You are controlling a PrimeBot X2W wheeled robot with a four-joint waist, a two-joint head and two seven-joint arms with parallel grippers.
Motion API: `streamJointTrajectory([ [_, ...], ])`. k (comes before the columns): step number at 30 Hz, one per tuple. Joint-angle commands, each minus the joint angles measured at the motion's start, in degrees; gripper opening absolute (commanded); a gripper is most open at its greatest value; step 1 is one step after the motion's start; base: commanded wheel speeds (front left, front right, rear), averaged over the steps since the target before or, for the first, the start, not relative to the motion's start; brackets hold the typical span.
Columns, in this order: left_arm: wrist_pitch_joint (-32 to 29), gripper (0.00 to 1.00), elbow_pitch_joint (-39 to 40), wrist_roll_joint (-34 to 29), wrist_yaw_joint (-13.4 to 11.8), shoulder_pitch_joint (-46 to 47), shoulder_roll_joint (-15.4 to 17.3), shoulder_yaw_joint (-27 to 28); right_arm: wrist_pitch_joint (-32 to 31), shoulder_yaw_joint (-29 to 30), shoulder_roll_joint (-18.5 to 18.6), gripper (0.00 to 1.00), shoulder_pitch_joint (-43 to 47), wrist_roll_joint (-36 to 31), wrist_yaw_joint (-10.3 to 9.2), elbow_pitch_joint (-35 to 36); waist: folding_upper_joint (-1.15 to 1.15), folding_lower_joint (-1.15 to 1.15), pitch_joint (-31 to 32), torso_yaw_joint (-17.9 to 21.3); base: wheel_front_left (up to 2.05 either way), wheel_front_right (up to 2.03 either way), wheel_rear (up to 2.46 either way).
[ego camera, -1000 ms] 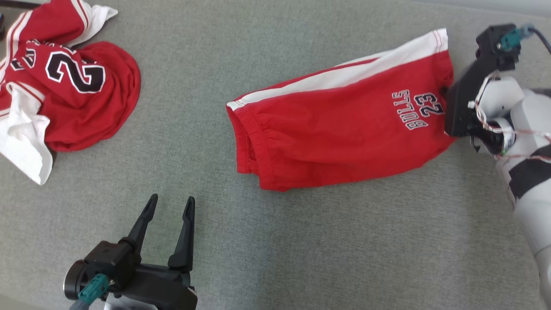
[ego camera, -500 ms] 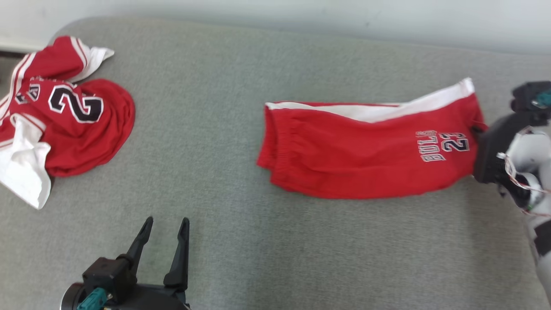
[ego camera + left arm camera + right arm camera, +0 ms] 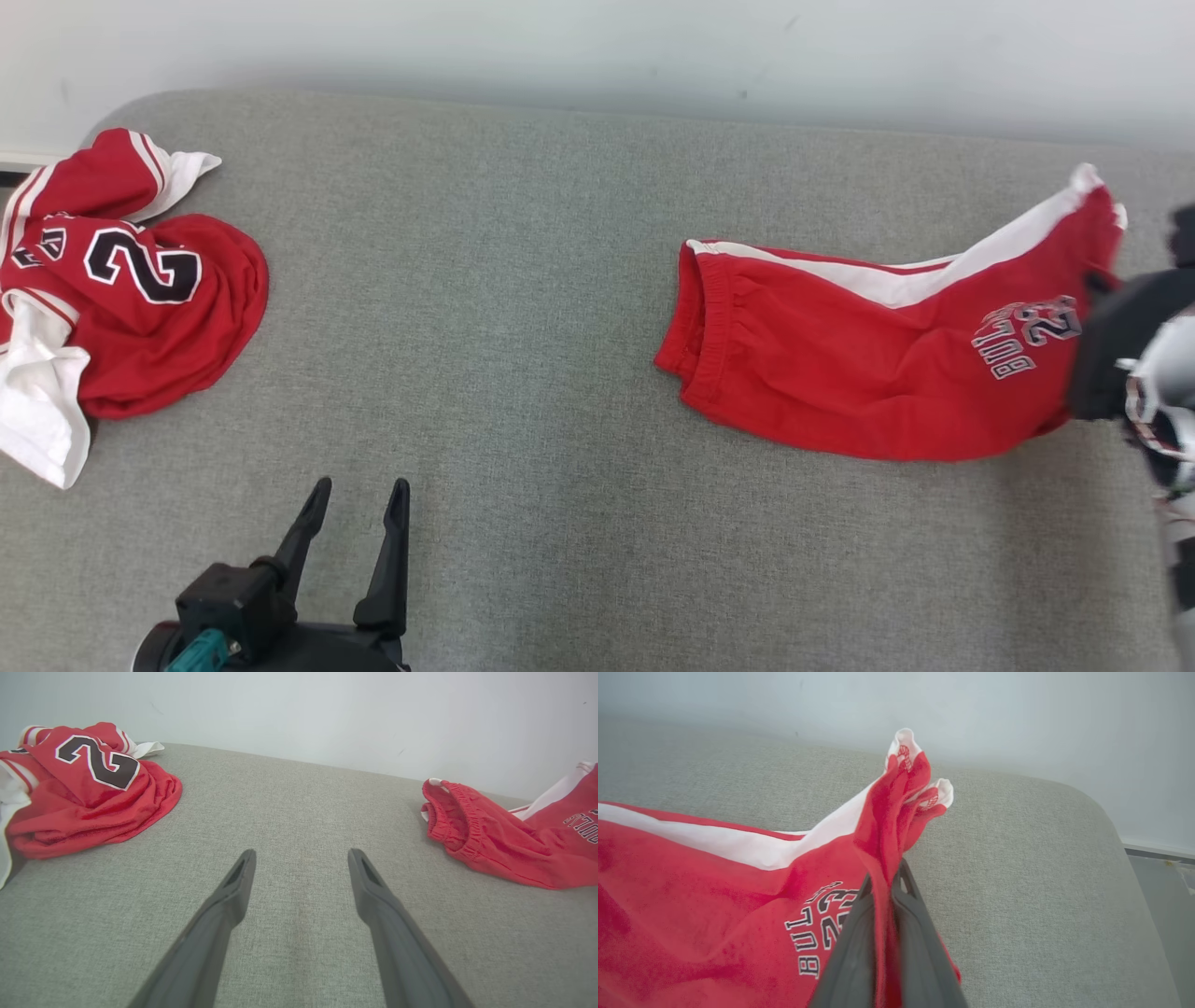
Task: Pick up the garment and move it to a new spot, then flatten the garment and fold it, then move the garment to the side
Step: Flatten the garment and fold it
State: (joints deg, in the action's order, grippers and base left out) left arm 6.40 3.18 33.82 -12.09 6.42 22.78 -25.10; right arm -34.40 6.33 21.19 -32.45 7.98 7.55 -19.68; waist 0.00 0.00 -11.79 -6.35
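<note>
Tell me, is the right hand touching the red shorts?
Touching. The right wrist view shows the right hand shut on the red shorts, with the hem cloth pinched between its two dark fingers.

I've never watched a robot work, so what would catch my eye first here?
The red cloth shorts with a white side stripe lie on the right of the grey fabric surface, one leg hem lifted and pinched in the right gripper. A crumpled red numbered jersey sits at the far left, and the left gripper hangs open and empty near the front.
</note>
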Motion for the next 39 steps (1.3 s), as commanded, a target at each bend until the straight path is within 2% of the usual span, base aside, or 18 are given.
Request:
streamJointTrajectory([
  [1,0.03,1.0,0.24,0.08,-0.13,-0.73,0.24,0.02,-0.45,-1.14,-0.91,0.0,0.9,0.15,-0.11,1.69,0.0,0.0,0.22,-0.03,0.0,0.0,0.0],
  [6,0.23,1.0,0.06,0.35,-0.3,-0.99,0.0,-0.16,-3.69,-7.6,-3.86,0.0,0.91,1.71,-0.11,7.14,0.0,0.0,0.78,-0.01,0.0,0.0,0.0],
  [10,0.45,1.0,-0.2,0.45,-0.2,-0.82,-0.34,-0.41,-5.44,-13.47,-5.77,0.0,-0.66,3.12,-0.11,8.03,0.0,0.0,0.8,-0.11,0.0,0.0,0.0],
  [16,1.06,1.0,-1.04,0.61,0.4,0.39,-1.03,-0.98,-5.15,-17.38,-9.79,0.0,-4.48,3.46,-0.11,2.0,0.0,0.0,0.02,-0.98,0.0,0.0,0.0],
  [23,1.87,1.0,-2.66,1.27,1.48,1.14,-1.69,-1.37,-0.78,-16.01,-14.82,0.0,-8.11,0.53,-0.1,-6.27,0.0,0.0,-0.84,-3.25,0.0,0.0,0.0],
  [31,2.56,1.0,-3.83,2.07,1.95,1.06,-1.54,-1.19,0.44,-19.23,-16.77,0.0,-10.05,1.24,-0.1,-12.66,0.0,0.0,-0.89,-4.53,0.0,0.0,0.0],
  [32,2.68,1.0,-3.94,2.14,1.97,1.05,-1.54,-1.18,0.97,-19.64,-17.03,0.31,-10.21,1.55,-0.1,-13.19,0.0,0.0,-0.86,-4.53,0.0,0.0,0.0],
  [33,2.68,1.0,-3.94,2.14,1.97,1.05,-1.54,-1.18,0.97,-19.64,-17.03,0.31,-10.21,1.55,-0.1,-13.19,0.0,0.0,-0.86,-4.53,0.0,0.0,0.0],
  [34,2.63,1.0,-4.13,2.14,1.86,1.18,-1.63,-1.2,2.21,-20.17,-17.42,1.0,-10.63,3.22,-0.1,-13.91,0.0,0.0,-0.75,-4.45,0.0,0.0,0.0],
  [39,2.77,1.0,-4.26,2.19,1.57,1.07,-1.42,-1.09,4.68,-21.13,-18.05,1.0,-11.88,10.57,-0.1,-11.7,0.0,0.0,0.02,-3.67,0.0,0.0,0.0],
])
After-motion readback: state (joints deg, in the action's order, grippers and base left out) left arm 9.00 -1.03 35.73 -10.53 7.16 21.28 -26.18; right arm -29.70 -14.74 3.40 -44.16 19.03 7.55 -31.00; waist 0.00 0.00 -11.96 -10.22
